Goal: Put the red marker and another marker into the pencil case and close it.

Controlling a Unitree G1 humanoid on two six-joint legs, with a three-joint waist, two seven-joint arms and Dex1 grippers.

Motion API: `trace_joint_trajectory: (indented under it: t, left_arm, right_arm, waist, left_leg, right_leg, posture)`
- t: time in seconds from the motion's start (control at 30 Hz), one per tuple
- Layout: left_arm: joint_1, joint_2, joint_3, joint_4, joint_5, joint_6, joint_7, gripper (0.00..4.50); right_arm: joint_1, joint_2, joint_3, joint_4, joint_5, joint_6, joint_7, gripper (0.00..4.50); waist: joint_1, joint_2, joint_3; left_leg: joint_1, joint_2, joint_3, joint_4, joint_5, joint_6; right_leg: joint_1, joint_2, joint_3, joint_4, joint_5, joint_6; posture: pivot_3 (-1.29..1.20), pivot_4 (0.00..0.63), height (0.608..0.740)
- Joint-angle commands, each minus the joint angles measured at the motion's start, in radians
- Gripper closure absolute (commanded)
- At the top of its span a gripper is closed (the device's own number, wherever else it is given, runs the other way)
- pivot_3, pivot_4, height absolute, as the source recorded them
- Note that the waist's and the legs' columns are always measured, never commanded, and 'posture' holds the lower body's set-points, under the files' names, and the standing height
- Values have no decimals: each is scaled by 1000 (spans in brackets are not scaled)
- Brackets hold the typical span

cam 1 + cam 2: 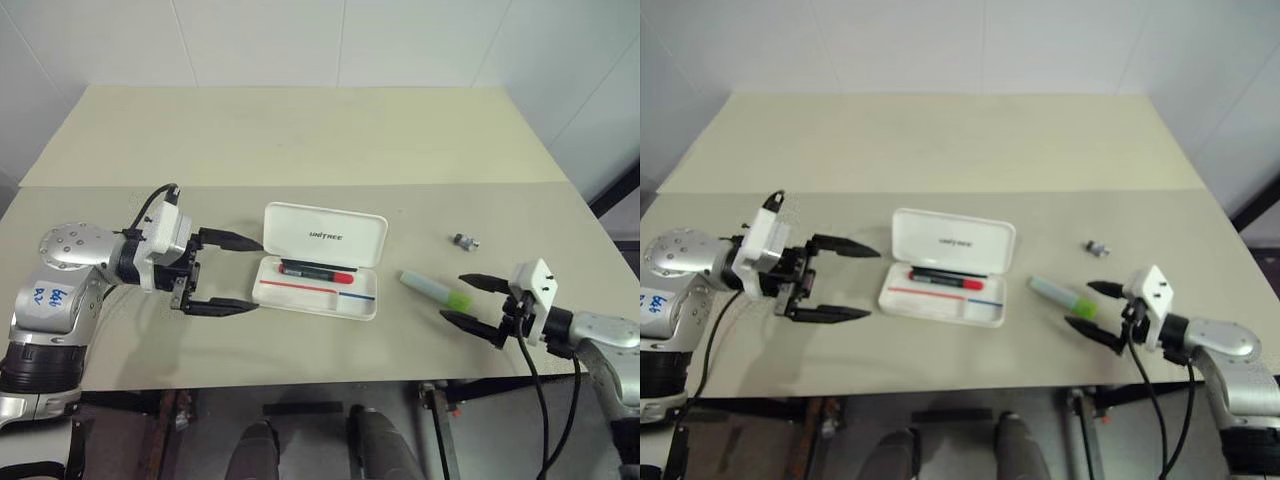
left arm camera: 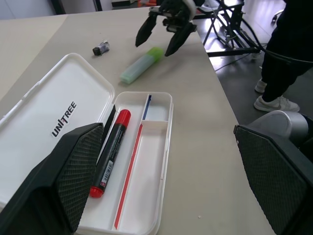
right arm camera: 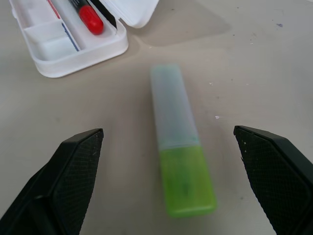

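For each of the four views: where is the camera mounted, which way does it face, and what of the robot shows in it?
Left and right eye: on the head, looking forward and down over the table; both arms, both open.
Left wrist: looks between its fingers at the open pencil case holding the red marker, with the right gripper beyond.
Right wrist: looks between its fingers at the green highlighter.
All views share the pencil case and the green highlighter.
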Motion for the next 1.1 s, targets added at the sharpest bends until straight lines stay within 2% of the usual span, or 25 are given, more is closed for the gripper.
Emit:
trace_joint_trajectory:
  t: [0.03,0.13,0.23,0.5,0.73,0.87,1.0,1.1]
  left_arm:
    - [-39,20,10,42,-4,-44,-46,20]
    - [-59,23,1,76,5,-57,-69,20]
    - [-75,23,-2,103,19,-76,-78,0]
    - [-82,30,2,127,32,-91,-79,0]
    - [-75,23,10,155,46,-121,-62,0]
    - [-50,33,28,189,61,-163,-60,0]
    - [-15,46,42,214,68,-194,-61,0]
    - [-1,47,45,236,71,-218,-61,0]
  right_arm:
    - [-44,13,23,67,-18,-40,36,0]
    - [-66,26,49,115,-34,-59,61,0]
    - [-70,28,65,157,-46,-78,86,585]
    - [-66,25,63,190,-58,-130,113,3391]
    - [-97,29,47,147,-63,-145,62,3372]
    - [-117,12,9,-13,-6,-71,25,3372]
    - [-140,4,-8,-250,93,78,-30,3372]
    - [-184,25,38,-389,144,173,-72,3372]
  waist:
    - [0,0,0]
    - [0,0,0]
    - [0,0,0]
    - [0,0,0]
    - [0,0,0]
    - [-4,2,1]
    - [-5,3,2]
    - [0,3,2]
  left_leg:
    - [0,0,0,-1,0,0]
    - [0,0,0,-1,0,0]
    - [0,0,0,-1,-1,0]
    - [1,0,0,-1,-1,0]
    - [1,0,0,0,-1,0]
    - [1,0,0,0,-1,0]
    - [1,0,0,-1,-1,0]
    - [1,0,-1,-1,-1,0]
  right_leg:
    - [0,0,0,0,0,0]
    - [-1,0,0,1,0,0]
    - [0,0,0,1,0,1]
    - [0,0,0,3,0,2]
    - [0,0,0,4,0,2]
    - [-1,0,0,5,0,2]
    - [-2,0,0,7,1,3]
    - [-2,0,0,7,0,3]
  posture:
    - [0,150,740]
    - [0,150,740]
    - [0,150,740]
    - [0,150,740]
    - [0,150,740]
    - [0,150,740]
    - [0,150,740]
    - [0,150,740]
